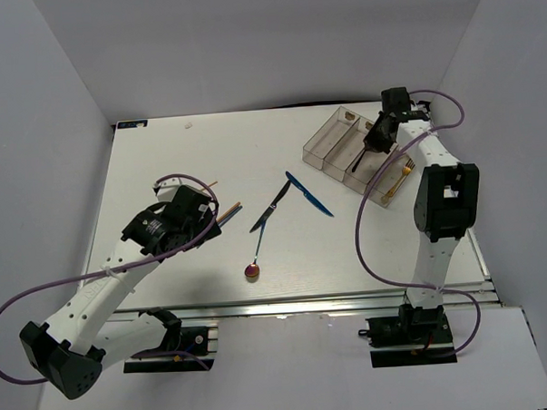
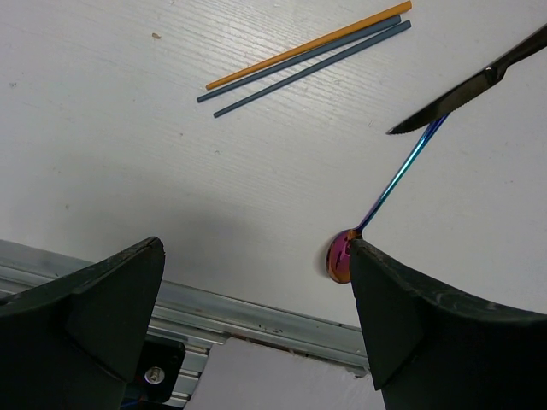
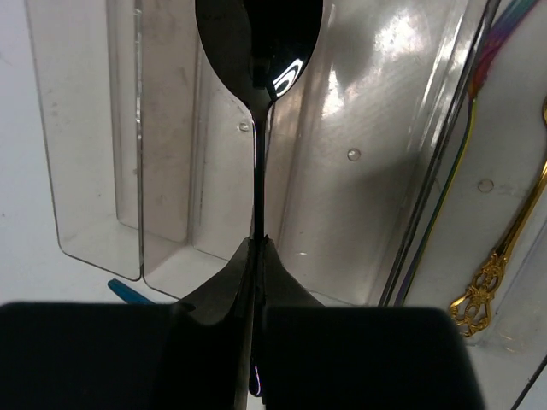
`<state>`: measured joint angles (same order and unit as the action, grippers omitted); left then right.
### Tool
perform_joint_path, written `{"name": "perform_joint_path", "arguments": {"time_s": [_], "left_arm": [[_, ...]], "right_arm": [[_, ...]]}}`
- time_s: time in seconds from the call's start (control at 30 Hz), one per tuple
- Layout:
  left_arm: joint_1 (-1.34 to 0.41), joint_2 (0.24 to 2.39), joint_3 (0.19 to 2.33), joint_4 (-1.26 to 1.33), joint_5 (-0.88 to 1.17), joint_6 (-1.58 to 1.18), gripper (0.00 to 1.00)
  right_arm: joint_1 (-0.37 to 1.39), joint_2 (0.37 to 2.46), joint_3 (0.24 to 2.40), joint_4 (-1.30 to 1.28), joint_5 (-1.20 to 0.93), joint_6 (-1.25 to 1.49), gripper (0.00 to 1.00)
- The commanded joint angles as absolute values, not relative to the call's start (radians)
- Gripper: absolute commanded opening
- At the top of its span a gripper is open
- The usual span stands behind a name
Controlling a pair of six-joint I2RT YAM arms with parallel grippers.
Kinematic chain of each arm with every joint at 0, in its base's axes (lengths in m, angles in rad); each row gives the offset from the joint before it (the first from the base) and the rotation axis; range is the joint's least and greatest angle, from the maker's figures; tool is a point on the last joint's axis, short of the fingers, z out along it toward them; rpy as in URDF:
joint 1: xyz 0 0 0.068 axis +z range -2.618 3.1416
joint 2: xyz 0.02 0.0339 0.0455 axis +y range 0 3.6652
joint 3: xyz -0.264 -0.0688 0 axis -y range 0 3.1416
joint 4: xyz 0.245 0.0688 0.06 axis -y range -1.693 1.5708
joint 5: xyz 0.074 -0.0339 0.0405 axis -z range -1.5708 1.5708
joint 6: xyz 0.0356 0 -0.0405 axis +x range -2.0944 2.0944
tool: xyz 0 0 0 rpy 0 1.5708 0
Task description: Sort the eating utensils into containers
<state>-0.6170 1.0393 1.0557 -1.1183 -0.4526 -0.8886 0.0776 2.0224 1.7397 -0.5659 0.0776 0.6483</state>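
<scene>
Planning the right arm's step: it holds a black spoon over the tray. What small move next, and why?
Probably lower slightly, then open the jaws: the right gripper is shut on the black spoon, whose bowl hangs over a compartment of the clear tray.

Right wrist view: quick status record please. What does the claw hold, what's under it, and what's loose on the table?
right claw: shut on black metal spoon, by its handle
below spoon: clear smoky plastic tray, bare compartment
already in tray: gold ornate-handled fork
left claw: open, holding nothing
loose on table: thin blue knife, black knife, iridescent spoon, four slim chopsticks
</scene>
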Motion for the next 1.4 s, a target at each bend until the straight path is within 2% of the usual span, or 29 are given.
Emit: {"name": "perform_joint_path", "arguments": {"time_s": [0.0,0.37,0.4,0.43,0.47,0.5,0.53,0.67,0.7,0.73,0.8,0.83,0.97,1.1,1.23,1.37], "left_arm": [[-0.617,1.035,1.08,-1.124,-0.462,-0.888,0.98],[-0.617,1.063,1.058,-1.098,-0.448,-0.893,0.98],[-0.617,1.066,1.057,-1.091,-0.446,-0.891,0.98],[-0.617,1.068,1.055,-1.085,-0.443,-0.89,0.98],[-0.617,1.069,1.049,-1.08,-0.442,-0.887,0.98],[-0.617,1.072,1.045,-1.075,-0.436,-0.885,0.98],[-0.617,1.075,1.043,-1.068,-0.433,-0.885,0.98],[-0.617,1.094,1.058,-1.077,-0.469,-0.882,0.98],[-0.617,1.095,1.077,-1.098,-0.503,-0.893,0.98],[-0.617,1.109,1.094,-1.138,-0.555,-0.914,0.98],[-0.615,1.094,1.184,-1.218,-0.682,-0.988,0.98],[-0.617,1.082,1.209,-1.213,-0.692,-0.976,0.98],[-0.617,1.066,1.236,-1.226,-0.703,-0.957,0.98],[-0.615,1.051,1.267,-1.246,-0.707,-0.93,0.98],[-0.617,1.035,1.289,-1.269,-0.704,-0.914,0.98],[-0.617,1.003,1.279,-1.273,-0.675,-0.896,0.98]], "right_arm": [[0.063,2.011,1.758,-0.563,0.113,0.706,0.0],[0.048,2.042,1.726,-0.558,0.104,0.684,0.0],[0.046,2.033,1.709,-0.543,0.11,0.678,0.04],[0.043,2.034,1.709,-0.548,0.113,0.675,0.14],[0.04,2.036,1.716,-0.558,0.121,0.67,0.28],[0.04,2.033,1.739,-0.558,0.118,0.648,0.61],[0.04,2.029,1.764,-0.571,0.12,0.634,0.71],[0.116,1.953,1.804,-0.603,0.086,0.485,0.74],[0.212,1.925,1.774,-0.591,0.059,0.354,0.76],[0.291,1.895,1.758,-0.627,0.142,0.306,0.78],[0.563,1.794,1.605,-0.632,0.245,0.374,0.89],[0.668,1.777,1.579,-0.659,0.302,0.506,0.89],[0.854,1.822,1.589,-0.693,0.447,0.665,0.89],[1.0,1.966,1.753,-0.892,0.543,0.817,0.89],[1.095,2.083,1.796,-0.994,0.548,1.001,0.89],[1.131,2.079,1.663,-0.828,0.447,1.022,0.81]]}}
